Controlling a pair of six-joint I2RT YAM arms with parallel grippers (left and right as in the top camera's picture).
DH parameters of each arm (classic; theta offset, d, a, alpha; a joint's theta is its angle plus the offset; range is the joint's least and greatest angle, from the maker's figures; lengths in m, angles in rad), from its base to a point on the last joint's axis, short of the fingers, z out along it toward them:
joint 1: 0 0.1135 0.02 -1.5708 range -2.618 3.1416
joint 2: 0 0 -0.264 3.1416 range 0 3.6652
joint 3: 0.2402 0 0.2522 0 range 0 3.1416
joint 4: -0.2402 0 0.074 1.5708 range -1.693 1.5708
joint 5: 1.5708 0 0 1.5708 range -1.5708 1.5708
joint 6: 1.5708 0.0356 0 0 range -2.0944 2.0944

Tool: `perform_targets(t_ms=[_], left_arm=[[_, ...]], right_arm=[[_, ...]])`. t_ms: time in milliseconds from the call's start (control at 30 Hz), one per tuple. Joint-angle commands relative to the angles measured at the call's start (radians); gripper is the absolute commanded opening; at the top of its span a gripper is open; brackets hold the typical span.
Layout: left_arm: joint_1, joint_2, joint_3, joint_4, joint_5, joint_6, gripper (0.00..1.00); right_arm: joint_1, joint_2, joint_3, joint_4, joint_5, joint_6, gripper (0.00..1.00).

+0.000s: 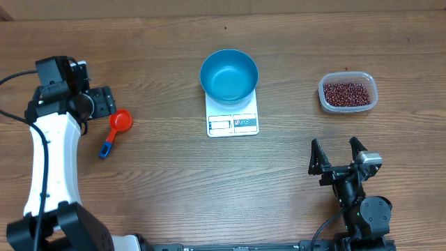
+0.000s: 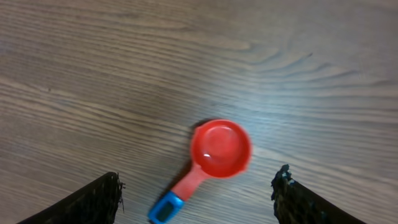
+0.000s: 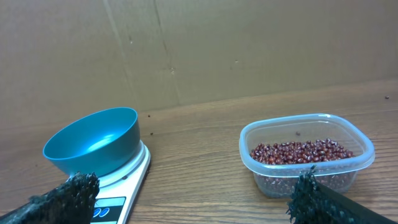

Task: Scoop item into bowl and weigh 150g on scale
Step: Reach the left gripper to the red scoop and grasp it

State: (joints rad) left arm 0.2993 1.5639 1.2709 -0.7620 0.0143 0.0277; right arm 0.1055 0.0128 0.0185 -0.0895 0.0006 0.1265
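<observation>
The blue bowl (image 1: 228, 75) (image 3: 93, 142) stands empty on the white scale (image 1: 233, 123) (image 3: 130, 174) at mid-table. The item, small red-brown beans (image 1: 346, 92) (image 3: 301, 151), lies in a clear tub at the right. A red scoop (image 1: 120, 120) (image 2: 221, 148) with a blue-tipped handle (image 2: 165, 210) lies on the wood at the left. My left gripper (image 1: 104, 103) (image 2: 199, 175) hovers above the scoop, open, its fingers either side of the handle and touching nothing. My right gripper (image 1: 334, 143) (image 3: 196, 180) stands open and empty near the front edge, facing scale and tub.
The clear plastic tub (image 1: 362, 103) (image 3: 357, 140) sits right of the scale, with bare wood between them. A cardboard wall (image 3: 199, 43) backs the table in the right wrist view. The left arm's white link (image 1: 49, 160) runs down the left side.
</observation>
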Motion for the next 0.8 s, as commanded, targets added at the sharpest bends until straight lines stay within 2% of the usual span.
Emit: perform_targets(t_ms=[0,100,167,267,400,667,767], left_arm=[[0.009,0.067,0.02,0.015,0.031,0.2,0.77],[0.008,0.133,0.02,0.019,0.037,0.293,0.65],[0.008,0.22,0.02,0.037,0.037,0.373,0.5],[0.009,0.278,0.02,0.065,0.037,0.389,0.5],[0.008,0.34,0.02,0.129,0.039,0.418,0.45],[0.007,0.442,0.02,0.209,0.052,0.565,0.4],[0.005,0.468,0.02,0.216,0.103,0.576,0.31]], right_arm=[[0.004,-0.01,-0.011,0.006,0.006,-0.004,1.0],[0.004,-0.01,-0.011,0.006,0.006,-0.004,1.0],[0.004,-0.01,-0.011,0.006,0.006,-0.004,1.0],[0.004,-0.01,-0.011,0.006,0.006,-0.004,1.0],[0.004,-0.01,-0.011,0.006,0.006,-0.004,1.0],[0.004,-0.01,-0.011,0.006,0.006,-0.004,1.0],[0.004,-0.01,-0.011,0.006,0.006,-0.004,1.0]])
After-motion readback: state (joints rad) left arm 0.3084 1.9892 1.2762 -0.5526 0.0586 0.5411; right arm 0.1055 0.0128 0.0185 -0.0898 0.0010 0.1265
